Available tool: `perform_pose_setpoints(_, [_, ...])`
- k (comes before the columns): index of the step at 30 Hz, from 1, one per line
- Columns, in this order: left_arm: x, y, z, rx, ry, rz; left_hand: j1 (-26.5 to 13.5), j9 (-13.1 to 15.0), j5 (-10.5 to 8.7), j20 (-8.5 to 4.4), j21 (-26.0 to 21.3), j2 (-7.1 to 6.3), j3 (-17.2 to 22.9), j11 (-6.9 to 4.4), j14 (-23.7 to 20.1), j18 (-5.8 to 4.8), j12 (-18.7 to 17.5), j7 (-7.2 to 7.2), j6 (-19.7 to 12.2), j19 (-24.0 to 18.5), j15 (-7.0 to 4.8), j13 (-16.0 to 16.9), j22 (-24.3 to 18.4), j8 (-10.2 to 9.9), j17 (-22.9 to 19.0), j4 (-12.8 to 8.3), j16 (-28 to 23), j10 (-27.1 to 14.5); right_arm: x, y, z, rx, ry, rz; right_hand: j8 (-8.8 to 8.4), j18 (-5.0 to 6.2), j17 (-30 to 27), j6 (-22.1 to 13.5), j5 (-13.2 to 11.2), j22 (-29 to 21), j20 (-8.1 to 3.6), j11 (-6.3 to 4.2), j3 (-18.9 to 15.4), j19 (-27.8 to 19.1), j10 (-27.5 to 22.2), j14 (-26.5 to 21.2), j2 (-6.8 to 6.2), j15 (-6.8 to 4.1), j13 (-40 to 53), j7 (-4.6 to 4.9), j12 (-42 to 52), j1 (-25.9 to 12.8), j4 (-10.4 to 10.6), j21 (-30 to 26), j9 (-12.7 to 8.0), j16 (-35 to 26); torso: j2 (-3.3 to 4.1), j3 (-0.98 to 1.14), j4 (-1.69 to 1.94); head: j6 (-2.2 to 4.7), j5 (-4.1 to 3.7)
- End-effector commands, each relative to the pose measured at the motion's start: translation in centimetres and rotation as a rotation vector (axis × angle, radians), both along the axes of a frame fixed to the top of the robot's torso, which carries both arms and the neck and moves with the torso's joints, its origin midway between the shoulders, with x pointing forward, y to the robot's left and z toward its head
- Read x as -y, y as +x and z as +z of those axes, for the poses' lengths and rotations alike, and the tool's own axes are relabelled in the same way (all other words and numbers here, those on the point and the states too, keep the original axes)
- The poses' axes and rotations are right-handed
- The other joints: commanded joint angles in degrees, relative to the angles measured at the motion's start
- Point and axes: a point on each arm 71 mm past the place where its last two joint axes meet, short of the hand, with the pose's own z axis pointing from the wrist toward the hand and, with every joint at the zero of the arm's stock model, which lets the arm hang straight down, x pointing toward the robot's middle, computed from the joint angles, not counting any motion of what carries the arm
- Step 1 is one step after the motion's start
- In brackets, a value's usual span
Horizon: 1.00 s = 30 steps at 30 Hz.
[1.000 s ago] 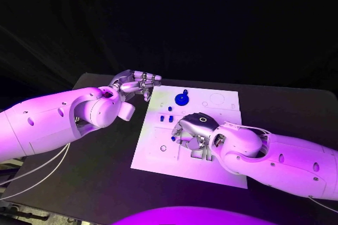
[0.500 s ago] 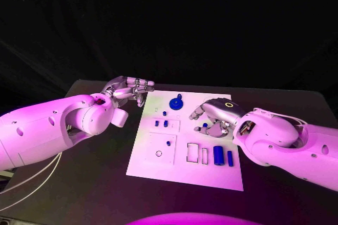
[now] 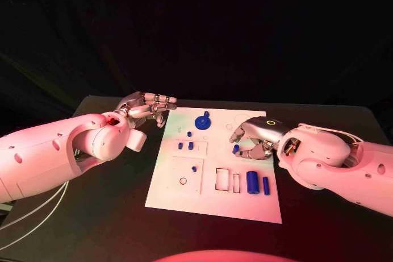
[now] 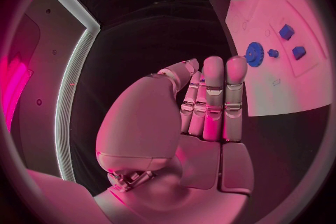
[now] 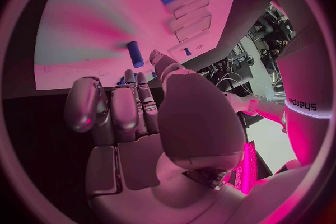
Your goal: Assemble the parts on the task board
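Task board [image 3: 214,202] lies mid-table [image 3: 98,228]. Right robot hand [image 3: 252,141] above it, fingers curled; whether it holds a part, cannot tell. Left wrist view shows left robot hand [image 4: 210,106] empty, fingers straight and together.

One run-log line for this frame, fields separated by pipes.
left hand: empty, off board's far-left corner | right hand: fingers curled over task board, by small blue peg | gear: seated

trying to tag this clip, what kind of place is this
Probably a robotics lab or demo bench. A white task board with cut-out slots and small blue parts lies on a black table against a dark backdrop, with coloured light over it. The right wrist view shows cluttered equipment beyond the table's edge.
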Motion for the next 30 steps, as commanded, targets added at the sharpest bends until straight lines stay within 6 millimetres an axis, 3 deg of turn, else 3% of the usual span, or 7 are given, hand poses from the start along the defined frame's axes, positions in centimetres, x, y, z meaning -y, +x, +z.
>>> perform_pose_setpoints(1, [0.24, -0.06, 0.05, 0.000, -0.009, -0.021, -0.6, -0.1, 0.20, -0.03, -0.1, 0.09, 0.1, -0.10, -0.4, 0.87, 0.1, -0.03, -0.5, -0.3, 0.07, -0.1, 0.1, 0.1, -0.1, -0.4, -0.3, -0.3, -0.04, 0.05, -0.49, -0.021, -0.058, 0.001, 0.24, 1.14, 0.0, 0.1, 0.2, 0.5, 0.04, -0.08, -0.4, -0.1, -0.3, 0.1, 0.13, 0.30, -0.1, -0.50, 0.5, 0.9, 0.0, -0.2, 0.0, 0.2, 0.01, -0.04, 0.06, -0.04, -0.02])
perform_pose_setpoints(4, [0.22, -0.06, 0.05, -0.001, -0.009, -0.021, -0.6, -0.1, 0.20, -0.03, -0.1, 0.09, 0.1, -0.10, -0.4, 0.87, 0.1, -0.03, -0.5, -0.3, 0.07, -0.1, 0.1, 0.1, -0.1, -0.4, -0.3, -0.3, -0.18, 0.14, -0.67, -0.024, -0.064, -0.002, 0.24, 1.15, 0.0, 0.2, 0.3, 0.5, 0.01, -0.15, -0.4, -0.1, -0.1, 0.1, 0.34, 0.24, -0.1, -0.51, 0.8, 1.3, 0.0, -0.3, 0.0, 0.1, 0.05, -0.03, -0.03, 0.03, 0.02])
perform_pose_setpoints(8, [0.20, -0.07, 0.04, -0.001, -0.009, -0.021, -0.6, -0.1, 0.20, -0.03, -0.1, 0.09, 0.1, -0.10, -0.4, 0.87, 0.1, -0.03, -0.5, -0.3, 0.07, -0.1, 0.1, 0.1, -0.1, -0.4, -0.3, -0.3, -0.38, 0.31, -0.90, -0.020, -0.073, -0.013, 0.33, 1.09, 0.2, 0.7, 0.4, 0.6, -0.17, -0.36, 0.6, 0.2, 0.7, 0.2, 1.64, 0.04, 0.0, -0.31, 1.9, 2.7, -0.4, -0.2, 0.1, 0.4, 0.08, 0.03, -0.02, -0.01, 0.10])
perform_pose_setpoints(15, [0.15, -0.07, 0.02, -0.003, -0.008, -0.021, -0.6, -0.1, 0.20, -0.02, -0.2, 0.16, 0.2, -0.11, -0.4, 0.87, 0.2, -0.03, -0.5, -0.3, 0.07, 0.0, 0.1, 0.1, -0.1, -0.4, -0.3, -0.3, -0.42, 0.49, -1.07, -0.016, -0.077, -0.024, 0.88, 0.62, 1.6, 2.7, 0.3, 2.0, -0.78, -1.10, 2.9, 1.4, 3.6, 1.0, 3.00, -0.53, 0.0, 0.47, 3.6, 3.3, -0.6, 2.4, 0.4, 1.7, 0.04, 0.01, -0.02, -0.16, 0.25])
perform_pose_setpoints(30, [0.21, -0.07, -0.06, -0.013, -0.007, -0.030, -0.7, -0.1, 0.18, -0.01, -0.2, 0.18, 0.1, -0.10, -0.4, 0.89, 0.3, -0.02, -0.5, -0.3, 0.08, 0.0, 0.0, 0.1, -0.1, -0.3, -0.3, -0.4, -0.29, 0.73, -1.18, -0.012, -0.080, -0.031, 1.10, 0.25, 2.5, 4.1, 0.2, 3.1, -1.33, -1.74, 4.6, 2.2, 5.6, 1.5, 3.03, -1.02, -0.1, 0.90, 4.1, 3.2, -0.8, 4.2, 0.7, 2.4, -0.01, -0.01, -0.05, -0.32, 0.26])
